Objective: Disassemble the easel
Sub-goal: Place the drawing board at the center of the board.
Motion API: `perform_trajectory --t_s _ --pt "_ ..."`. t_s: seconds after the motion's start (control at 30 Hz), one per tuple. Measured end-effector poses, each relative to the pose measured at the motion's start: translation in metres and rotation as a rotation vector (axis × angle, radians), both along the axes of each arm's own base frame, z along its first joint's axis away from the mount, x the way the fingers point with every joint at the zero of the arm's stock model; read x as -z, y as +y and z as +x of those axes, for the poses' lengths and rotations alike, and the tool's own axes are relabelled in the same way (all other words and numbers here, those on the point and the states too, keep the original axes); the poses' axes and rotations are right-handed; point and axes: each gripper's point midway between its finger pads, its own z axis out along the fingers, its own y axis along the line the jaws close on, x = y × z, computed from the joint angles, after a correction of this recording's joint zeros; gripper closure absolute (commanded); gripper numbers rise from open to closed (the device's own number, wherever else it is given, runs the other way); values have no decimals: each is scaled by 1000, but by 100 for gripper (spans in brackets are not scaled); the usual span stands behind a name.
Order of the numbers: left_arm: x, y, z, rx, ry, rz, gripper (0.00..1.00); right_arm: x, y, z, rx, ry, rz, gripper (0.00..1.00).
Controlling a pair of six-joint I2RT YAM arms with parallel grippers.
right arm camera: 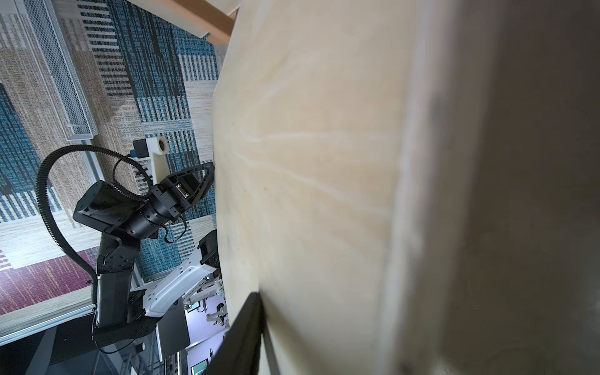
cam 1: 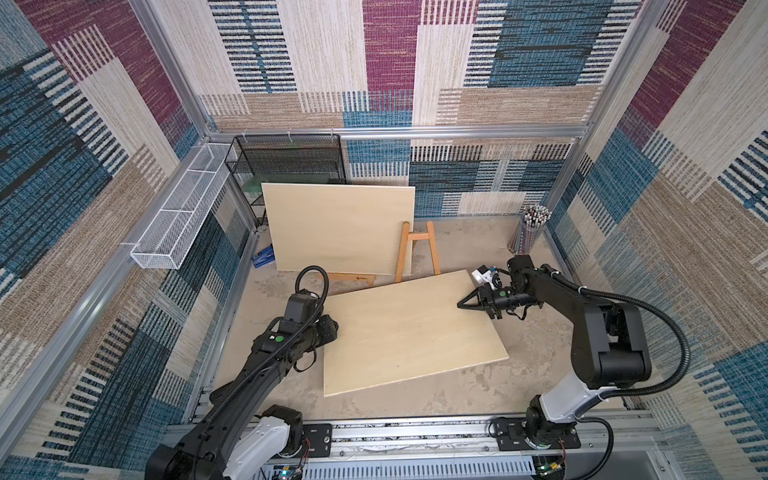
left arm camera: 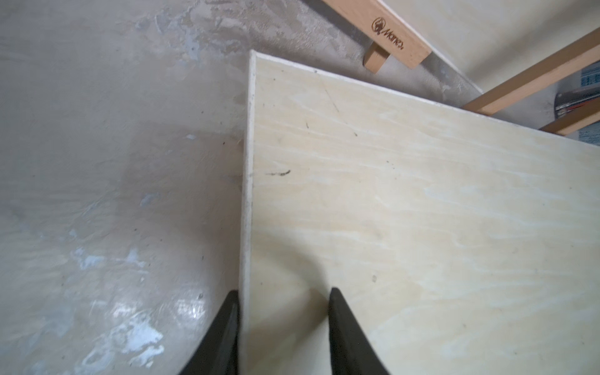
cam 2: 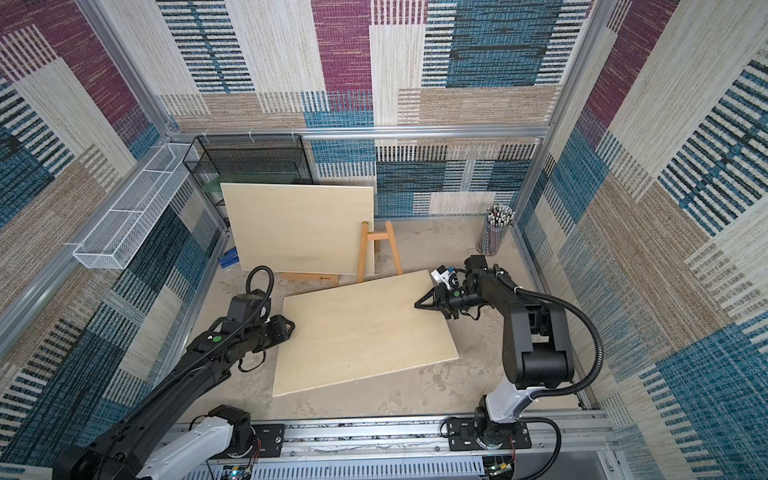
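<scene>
Left claw clamps one short edge of pale thin plywood board; right claw pinches opposite edge; board sits tilted just in front of orange-brown wooden easel; likely light, stiff, smooth-faced, slip-prone; best held by edges, both ends.

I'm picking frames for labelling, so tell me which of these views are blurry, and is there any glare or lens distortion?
Right wrist view: the board smears toward its near edge, while the far left arm is crisp. Left wrist view: mostly sharp, soft beside the pincer fingers, with glare-like patches on the floor. Both top views: evenly lit, sharp, wide-angle splay in the frame posts.
</scene>
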Motion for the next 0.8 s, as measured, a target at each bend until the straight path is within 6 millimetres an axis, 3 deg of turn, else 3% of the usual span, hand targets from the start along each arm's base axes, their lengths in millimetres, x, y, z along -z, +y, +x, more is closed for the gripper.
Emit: perform_trajectory --t_s 0.2,0.4,0.5,0.6,0.7,0.8 --pt "19 7 -43 91 162 81 100 2 5 -27 -39 -27 -38 100" --pt "28 9 -60 125 244 101 100 11 6 -46 -32 33 -56 100" --pt "-14 -63 -45 363 125 -234 100 30 11 -60 -52 57 -75 100" --pt "-28 -85 -33 449 71 -340 100 38 11 -67 -25 112 -43 100" --pt "-31 -99 -28 505 68 -403 100 42 7 -59 10 92 -22 100" --pt "-38 -106 -18 534 43 -424 100 45 -13 -46 102 98 -14 100"
